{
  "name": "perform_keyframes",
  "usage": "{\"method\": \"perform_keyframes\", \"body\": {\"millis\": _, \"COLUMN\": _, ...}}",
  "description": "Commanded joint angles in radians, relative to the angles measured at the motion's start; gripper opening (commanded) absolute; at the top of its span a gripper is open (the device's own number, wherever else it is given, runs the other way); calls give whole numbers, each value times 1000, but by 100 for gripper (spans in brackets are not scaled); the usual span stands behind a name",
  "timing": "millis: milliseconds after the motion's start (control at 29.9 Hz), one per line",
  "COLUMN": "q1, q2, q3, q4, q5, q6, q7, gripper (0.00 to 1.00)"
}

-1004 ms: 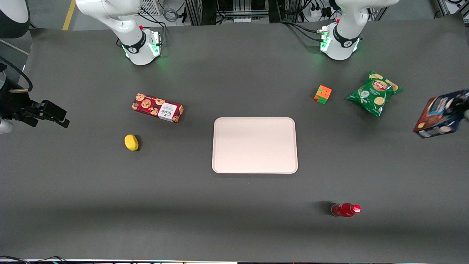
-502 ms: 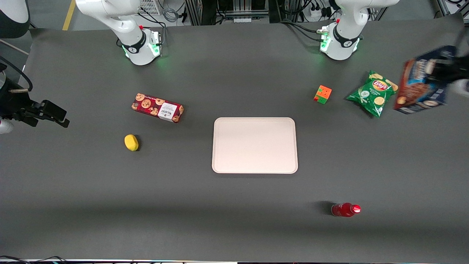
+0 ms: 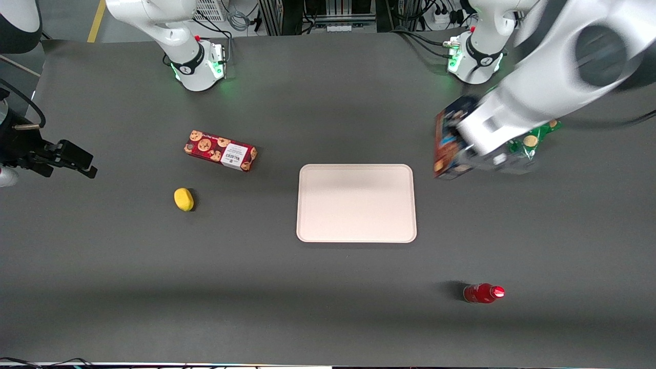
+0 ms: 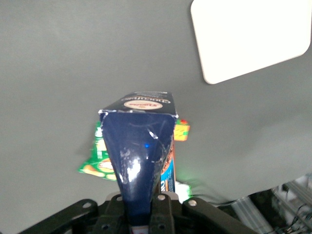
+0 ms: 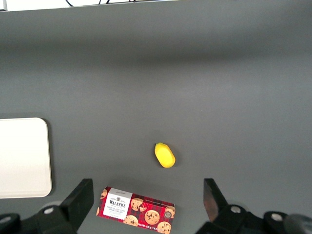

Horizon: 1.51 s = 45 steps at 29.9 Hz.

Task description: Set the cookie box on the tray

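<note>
The cookie box (image 3: pixel 447 138), a dark navy carton with brown pictures, hangs in the air beside the tray (image 3: pixel 356 202), toward the working arm's end of the table. It is apart from the tray and not over it. My left gripper (image 4: pixel 141 210) is shut on one end of the cookie box (image 4: pixel 140 146), whose round white-and-red logo faces away from the wrist. In the front view the white wrist (image 3: pixel 487 130) hides the fingers. The pale pinkish-cream tray is bare and also shows in the left wrist view (image 4: pixel 248 34).
A green chips bag (image 3: pixel 533 141) lies partly under the arm. A colour cube (image 4: pixel 182 130) sits under the held box. A red chocolate-chip cookie box (image 3: pixel 220 150) and a yellow lump (image 3: pixel 183 199) lie toward the parked arm's end. A red bottle (image 3: pixel 483 293) lies nearer the camera.
The left arm has carried the cookie box from the table's working-arm end toward the tray. It now hangs over the cube and the chips bag, and the arm now shows in the front view.
</note>
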Motion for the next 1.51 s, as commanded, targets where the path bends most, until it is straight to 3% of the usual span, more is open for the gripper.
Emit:
{"method": "perform_keyframes", "body": {"millis": 0, "q1": 5, "q2": 48, "q3": -43, "q4": -154, "q5": -11, "q6": 212, "q7": -101, "gripper": 0}}
{"method": "perform_keyframes", "body": {"millis": 401, "q1": 2, "q2": 160, "q3": -73, "q4": -381, "q5": 56, "q6": 620, "q7": -145, "gripper": 0}}
{"method": "perform_keyframes", "body": {"millis": 535, "q1": -5, "q2": 214, "q3": -85, "q4": -423, "q5": 142, "q6": 723, "q7": -200, "gripper": 0}}
{"method": "perform_keyframes", "body": {"millis": 669, "q1": -9, "q2": 250, "q3": -91, "q4": -438, "q5": 194, "q6": 775, "q7": -268, "gripper": 0}}
{"method": "perform_keyframes", "body": {"millis": 937, "q1": -12, "q2": 263, "q3": -93, "q4": -439, "q5": 228, "q6": 785, "q7": -282, "gripper": 0}}
{"method": "perform_keyframes", "body": {"millis": 970, "q1": -12, "q2": 264, "q3": -93, "q4": -439, "q5": 237, "q6": 785, "q7": -282, "gripper": 11}}
{"method": "perform_keyframes", "body": {"millis": 1037, "q1": -12, "q2": 267, "q3": -94, "q4": -438, "q5": 253, "q6": 785, "q7": -282, "gripper": 48}}
{"method": "perform_keyframes", "body": {"millis": 1071, "q1": -14, "q2": 269, "q3": -94, "q4": -438, "q5": 257, "q6": 785, "q7": -282, "gripper": 60}}
{"method": "perform_keyframes", "body": {"millis": 1138, "q1": -14, "q2": 270, "q3": -94, "q4": -435, "q5": 260, "q6": 785, "q7": -282, "gripper": 74}}
{"method": "perform_keyframes", "body": {"millis": 1171, "q1": -14, "q2": 270, "q3": -94, "q4": -433, "q5": 263, "q6": 783, "q7": -282, "gripper": 90}}
{"method": "perform_keyframes", "body": {"millis": 1204, "q1": -14, "q2": 269, "q3": -94, "q4": -432, "q5": 263, "q6": 778, "q7": -282, "gripper": 100}}
{"method": "perform_keyframes", "body": {"millis": 1472, "q1": -8, "q2": 247, "q3": -96, "q4": -352, "q5": 263, "q6": 676, "q7": -269, "gripper": 100}}
